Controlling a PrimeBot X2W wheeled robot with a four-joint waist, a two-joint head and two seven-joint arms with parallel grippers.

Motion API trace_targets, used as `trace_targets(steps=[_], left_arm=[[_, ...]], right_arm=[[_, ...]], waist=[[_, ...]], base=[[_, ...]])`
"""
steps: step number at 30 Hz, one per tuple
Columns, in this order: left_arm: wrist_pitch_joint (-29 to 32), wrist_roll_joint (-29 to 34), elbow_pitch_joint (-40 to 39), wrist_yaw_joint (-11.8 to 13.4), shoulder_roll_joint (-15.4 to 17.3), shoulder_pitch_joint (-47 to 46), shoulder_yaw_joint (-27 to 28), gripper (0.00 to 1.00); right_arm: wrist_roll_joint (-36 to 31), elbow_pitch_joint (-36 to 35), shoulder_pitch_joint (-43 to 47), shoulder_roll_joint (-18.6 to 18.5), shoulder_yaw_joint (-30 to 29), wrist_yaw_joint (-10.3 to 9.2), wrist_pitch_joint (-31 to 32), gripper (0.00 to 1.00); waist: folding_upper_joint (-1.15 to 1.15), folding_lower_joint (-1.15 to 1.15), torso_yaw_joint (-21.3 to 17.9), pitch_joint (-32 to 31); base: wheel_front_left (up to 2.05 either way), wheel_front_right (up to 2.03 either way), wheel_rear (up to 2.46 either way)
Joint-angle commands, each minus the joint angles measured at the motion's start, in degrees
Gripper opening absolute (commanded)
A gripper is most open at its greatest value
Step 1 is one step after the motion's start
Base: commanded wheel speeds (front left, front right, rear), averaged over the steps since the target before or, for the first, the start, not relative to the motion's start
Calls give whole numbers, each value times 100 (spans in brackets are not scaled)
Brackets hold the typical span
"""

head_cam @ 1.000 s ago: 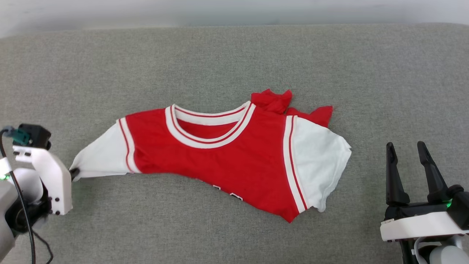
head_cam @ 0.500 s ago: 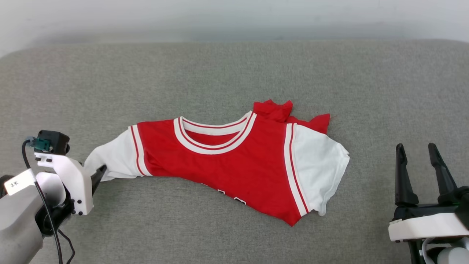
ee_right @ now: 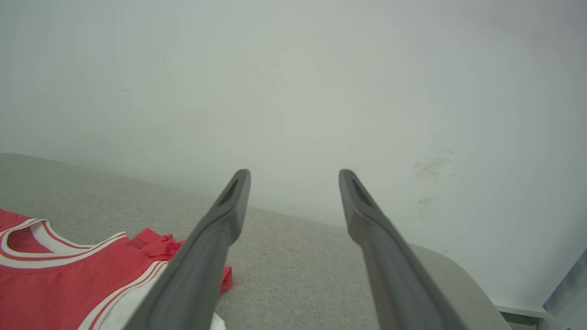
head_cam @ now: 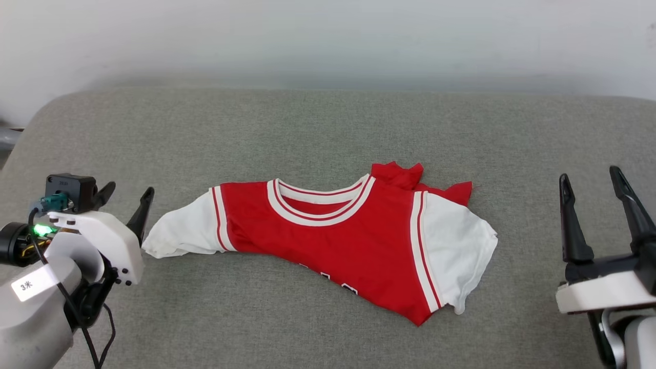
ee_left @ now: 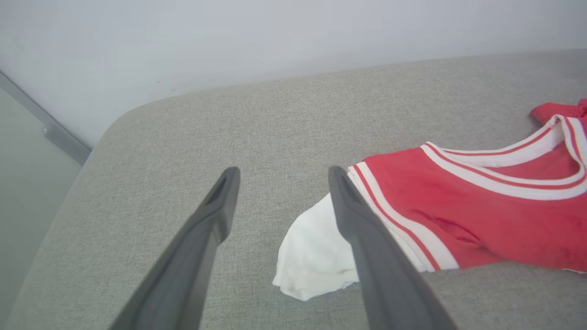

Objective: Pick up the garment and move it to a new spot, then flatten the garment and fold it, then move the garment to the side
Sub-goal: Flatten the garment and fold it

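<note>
A red jersey [head_cam: 333,241] with white sleeves lies rumpled at the middle of a grey cushion [head_cam: 307,128]. The left gripper [head_cam: 129,188] hangs just beside the nearest sleeve, its 2 fingers spread and empty. The right gripper [head_cam: 589,174] points upward, well apart from the jersey, fingers also spread.

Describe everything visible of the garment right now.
The garment is a red jersey tee with white short sleeves and red-white striped collar and trim, soft cloth, lying front-up and rumpled on the grey upholstered surface. Its lower body is folded under, lettering mostly hidden; red folds poke out behind one shoulder. The open left gripper stands beside one sleeve, holding nothing.
</note>
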Motion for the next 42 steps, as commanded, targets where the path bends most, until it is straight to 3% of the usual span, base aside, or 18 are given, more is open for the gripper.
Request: trace_targets(steps=[1,3,11,18,25,31,36,42], left_arm=[[-67,48,-109,83,10,101,47,100],[-103,58,-202,151,25,143,90,100],[-236,432,-1035,727,184,394,587,100],[-237,1145,-1709,1086,50,775,1546,100],[-238,1812,-2070,1190,-227,1272,2363,100],[-238,2548,-2398,1275,-718,1766,3286,100],[-237,3123,-2572,1136,-1243,2219,4012,100],[-238,3648,-2525,765,-1768,2530,4666,100]], right_arm=[[77,79,-135,-145,82,-5,65,100],[132,113,-209,-254,173,-5,174,100],[1423,375,-977,-1560,1608,-6,2352,100],[2570,239,-1372,-2571,2753,-7,4135,100],[3157,346,-1639,-3032,3251,-6,5156,100],[3403,619,-1954,-3201,3586,-7,5611,100],[3414,910,-2213,-3287,3902,-6,5661,100],[3472,1403,-2316,-3276,4483,-5,5714,100]], waist=[[0,0,21,-16],[0,0,30,-24],[0,0,113,77],[0,0,268,274],[0,0,425,460],[0,0,610,681],[0,0,751,832],[0,0,863,997]], base=[[0,0,0],[0,0,0],[0,0,0],[0,0,0],[0,0,0],[0,0,0],[0,0,0],[0,0,0]])
